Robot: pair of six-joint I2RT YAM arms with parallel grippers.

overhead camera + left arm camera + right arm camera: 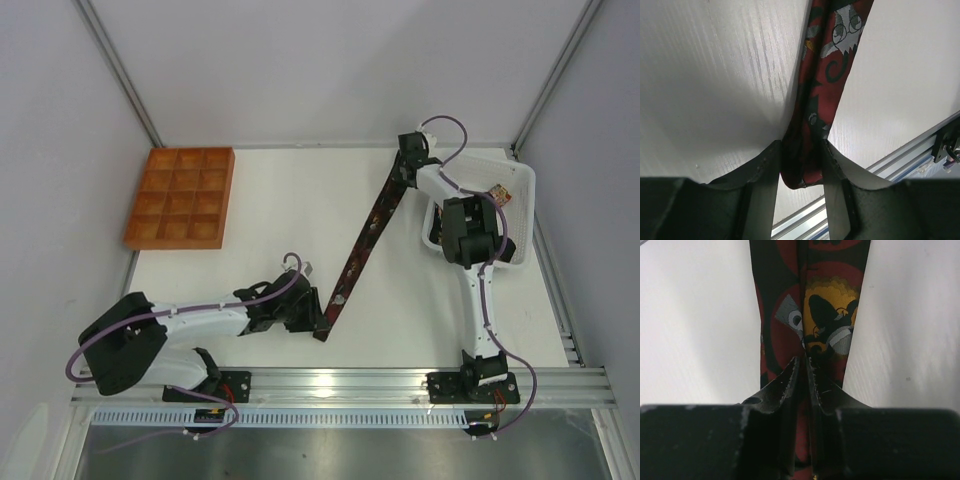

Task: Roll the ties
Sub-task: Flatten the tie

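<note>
White table (260,230) bears both outstretched arms, each pincer (318,312) (403,172) gripping the tie (362,248).

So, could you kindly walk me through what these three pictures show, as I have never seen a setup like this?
Gladly. Two slim robot arms are bolted at the near edge of a white table. The wide picture looks down from above and behind them; the other two come from small cameras on each wrist, looking along the jaws. A long maroon patterned tie lies stretched diagonally across the table. The left gripper holds its near end, jaws on either side of the folded fabric. The right gripper has closed on the far end, jaws almost together. At the back left sits an orange compartment tray, and a white basket stands on the right, partly hidden by the right arm.
</note>
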